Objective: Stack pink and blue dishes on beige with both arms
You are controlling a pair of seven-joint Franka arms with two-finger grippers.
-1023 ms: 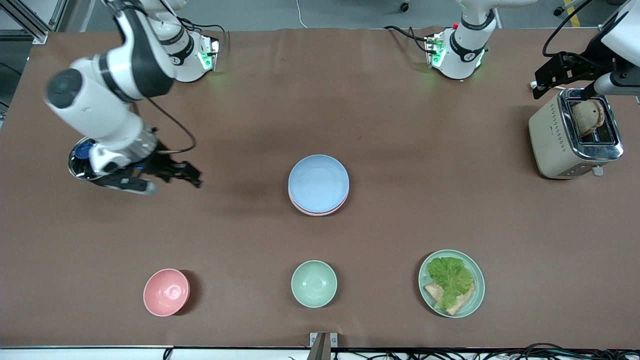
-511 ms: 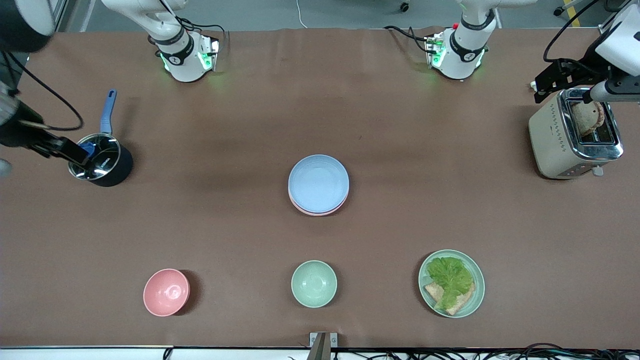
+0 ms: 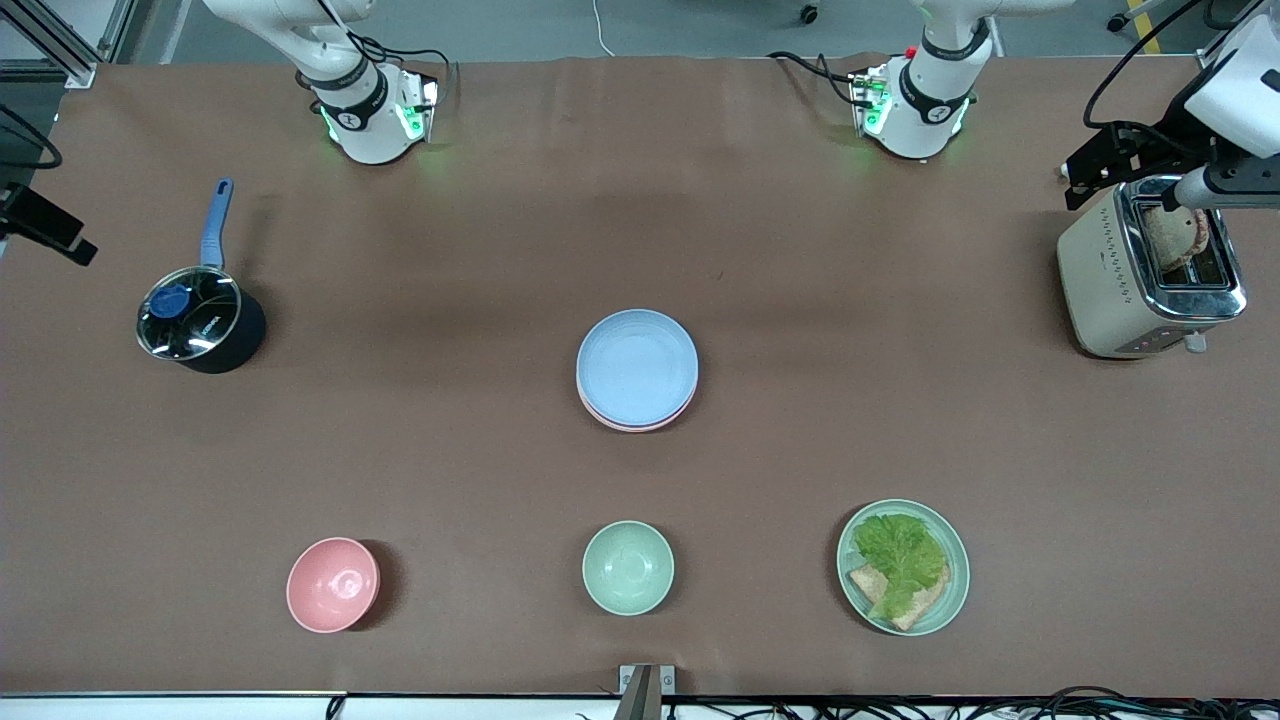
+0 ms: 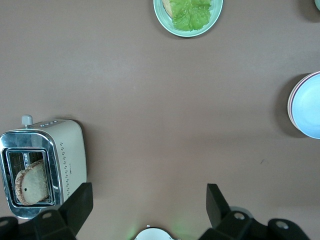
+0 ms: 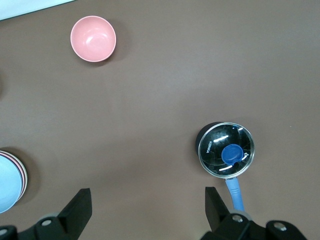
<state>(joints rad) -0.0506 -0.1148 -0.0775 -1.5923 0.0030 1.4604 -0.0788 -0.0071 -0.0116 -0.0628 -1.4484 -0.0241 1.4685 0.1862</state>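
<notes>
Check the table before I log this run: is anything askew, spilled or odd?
Nothing spilled or damaged. The blue plate sits slightly off-centre on the pink plate, whose rim peeks out on the side nearer the front camera. A beige plate shows beneath them.

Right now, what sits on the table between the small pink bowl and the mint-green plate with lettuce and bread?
The small mint-green bowl sits between the small pink bowl and the mint-green plate, in a row nearest the camera, as the front view shows.
</notes>
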